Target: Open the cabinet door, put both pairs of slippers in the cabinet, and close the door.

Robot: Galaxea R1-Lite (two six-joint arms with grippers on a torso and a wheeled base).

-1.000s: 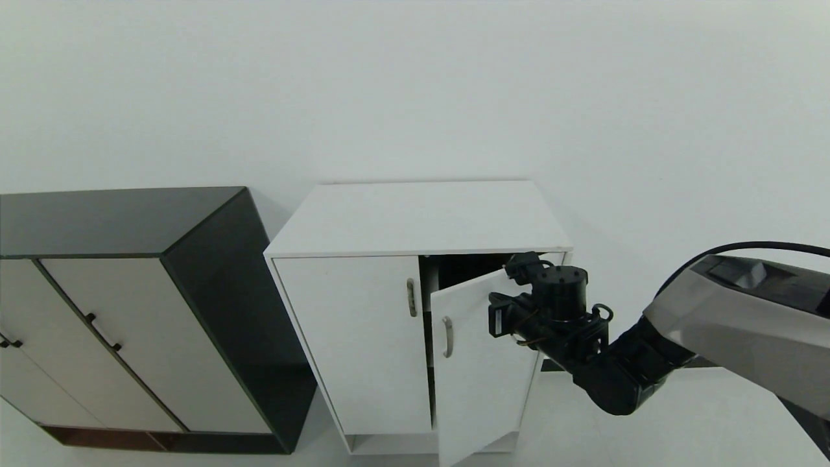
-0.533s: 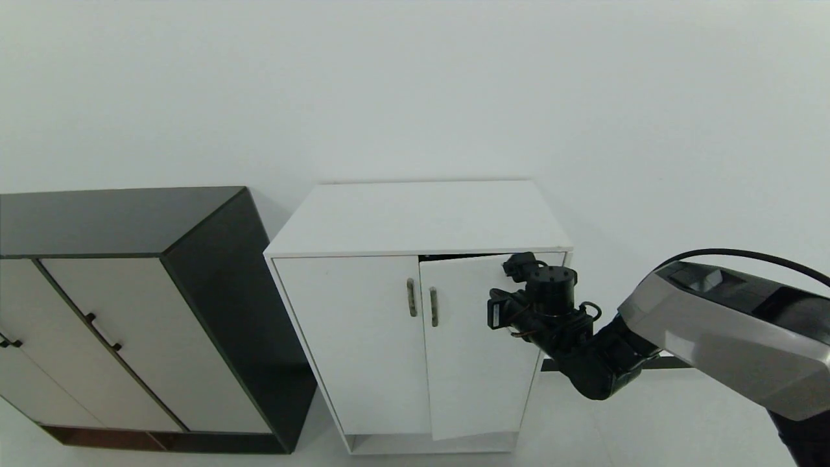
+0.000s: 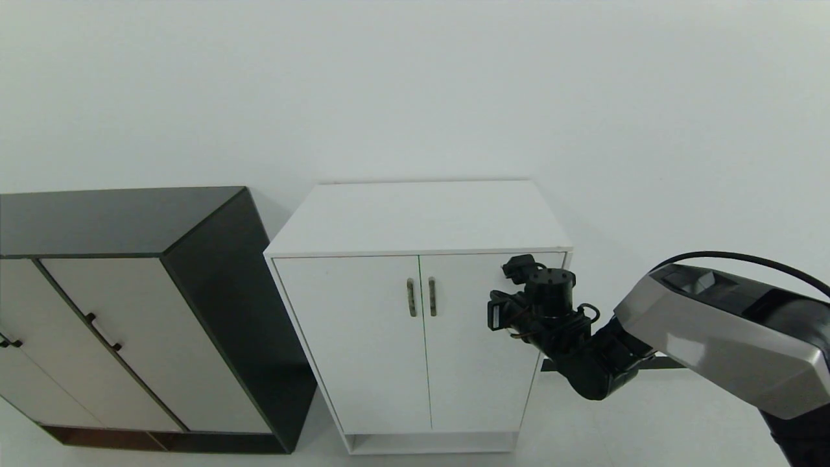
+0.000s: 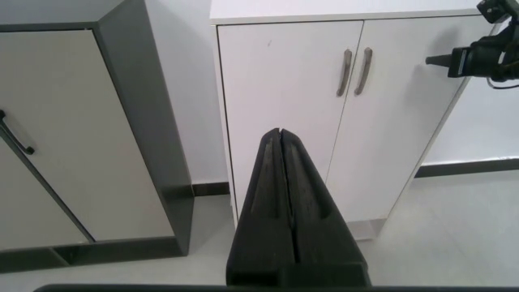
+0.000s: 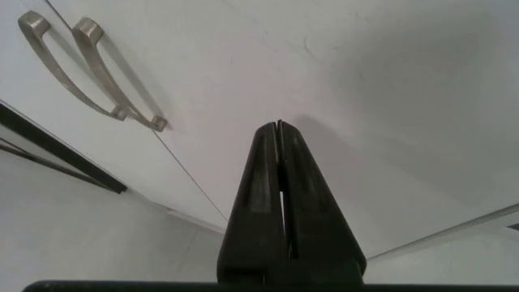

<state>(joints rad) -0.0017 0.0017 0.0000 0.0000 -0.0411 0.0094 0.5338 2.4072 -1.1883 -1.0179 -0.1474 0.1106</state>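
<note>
A white cabinet [image 3: 418, 217] with two doors stood on the pale floor [image 3: 583, 441], its back against a plain white wall [image 3: 415, 84]. Both doors were shut and lay flush with each other, with only a thin vertical seam between them. The left-hand door [image 3: 353, 344] and the right-hand door [image 3: 476, 363] each carried a curved metal pull beside that seam. These two metal handles [image 3: 432, 296] sat side by side near the upper part of the doors.

The right gripper [image 3: 491, 316] was in front of the right-hand door, high up and nearer the door's outer edge than the handles. Its two fingers were pressed together with no gap and held nothing. In the right wrist view the right gripper's tip [image 5: 280, 128] pointed at the bare door panel, with the handles off to one side. Whether the tip touched the panel could not be told.

The left gripper [image 4: 280, 134] was farther back from the cabinet, facing the left-hand door. Its fingers were also pressed tightly together and held nothing.

A dark cabinet [image 3: 214, 272] with pale doors and black handles stood on the floor just beside the white cabinet, on its left side. It also stood against the wall.
</note>
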